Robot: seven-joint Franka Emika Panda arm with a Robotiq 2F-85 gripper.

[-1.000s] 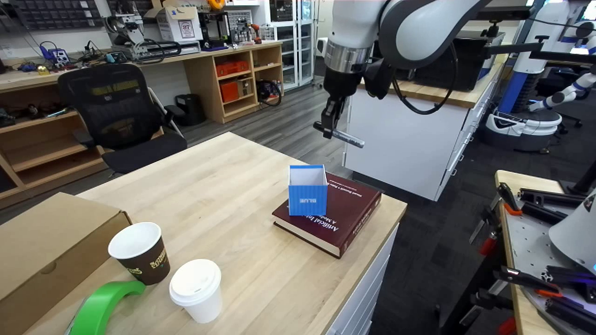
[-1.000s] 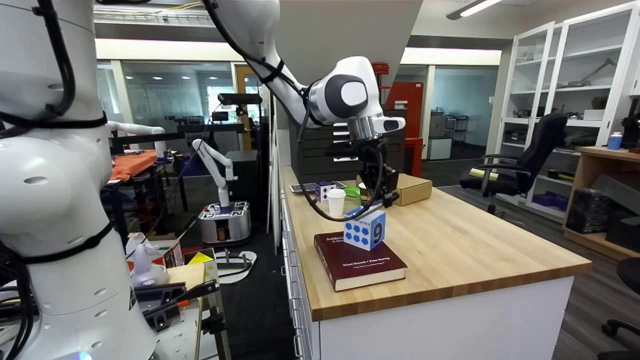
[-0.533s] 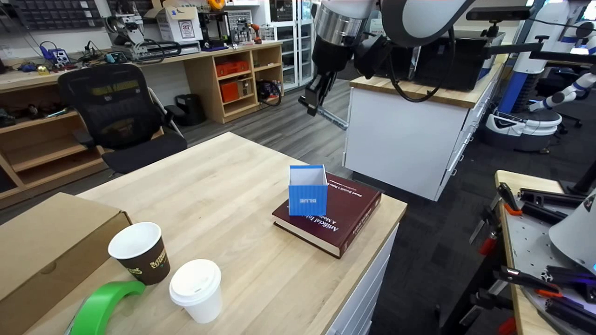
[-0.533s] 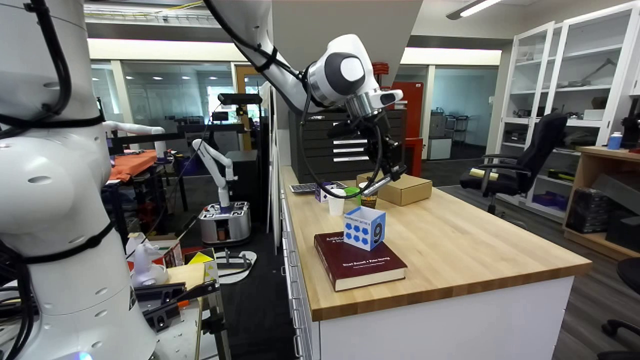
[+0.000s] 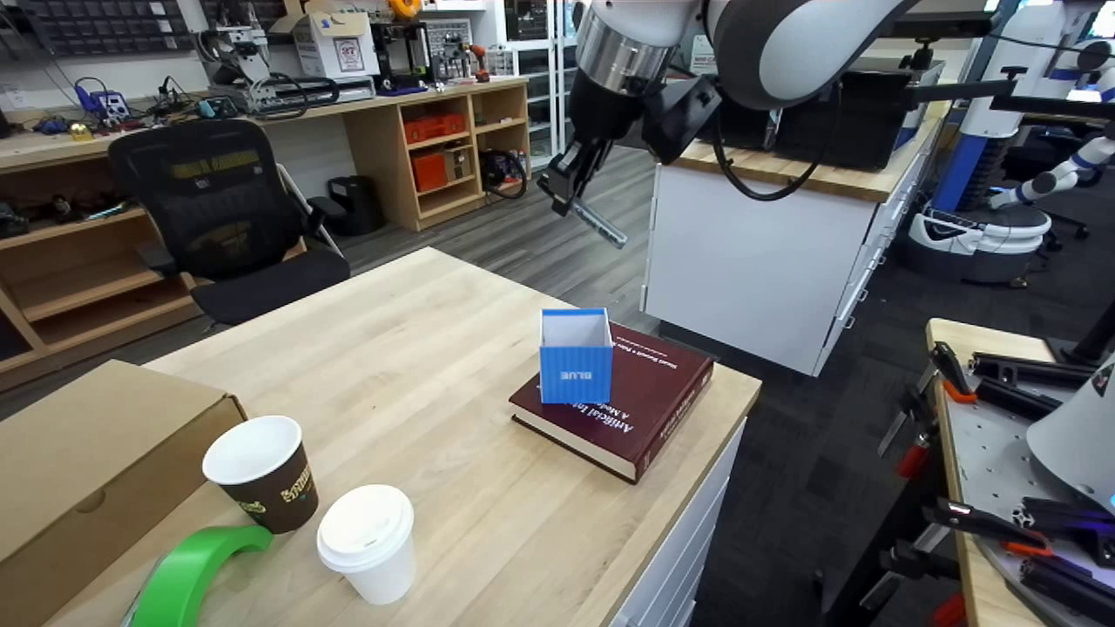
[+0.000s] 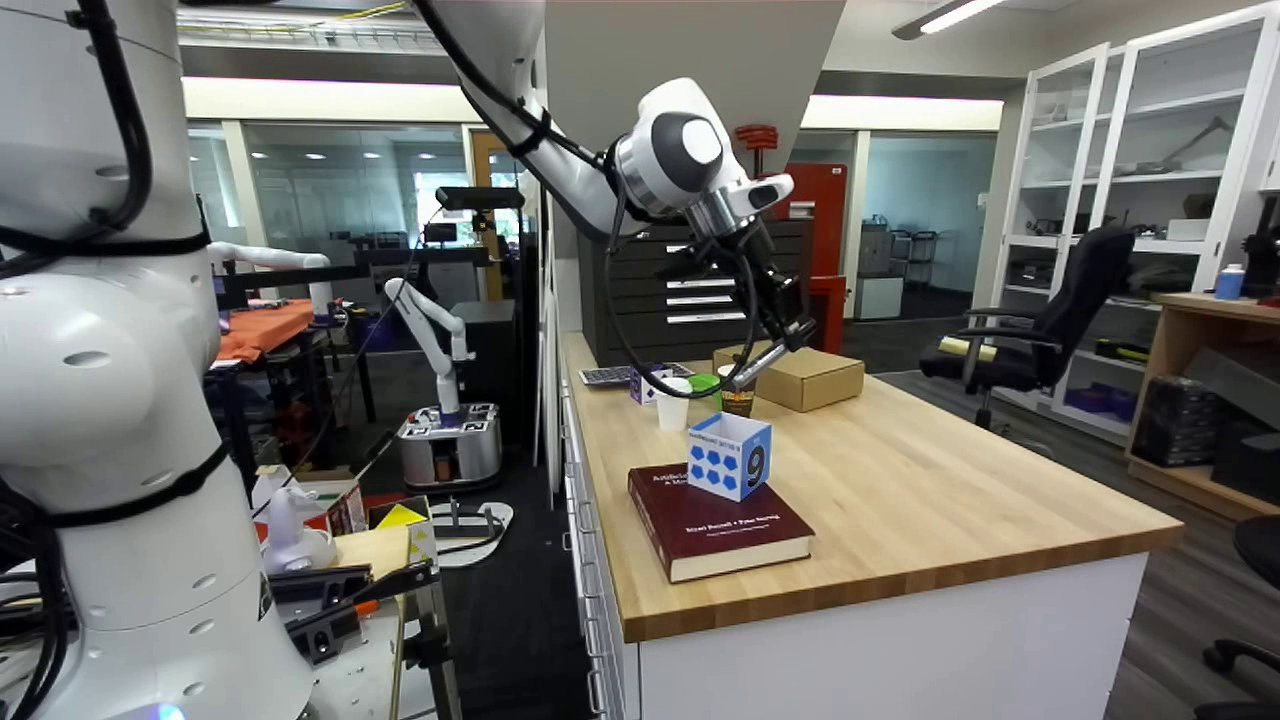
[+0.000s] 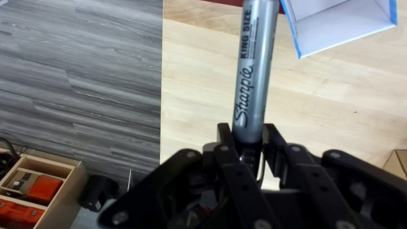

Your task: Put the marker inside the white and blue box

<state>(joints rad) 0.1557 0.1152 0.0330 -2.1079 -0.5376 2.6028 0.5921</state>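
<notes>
Gripper (image 7: 248,133) around marker (image 7: 254,73); clear of box (image 5: 575,359)

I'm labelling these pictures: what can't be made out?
Far end of the marker, wrist view: cut by the top edge.
Its near end, wrist view: mostly hidden by the gripper.
Floor of the white and blue box, both exterior views: behind its walls.
Part of the title on the dark red book, both exterior views: covered by the box.
</notes>
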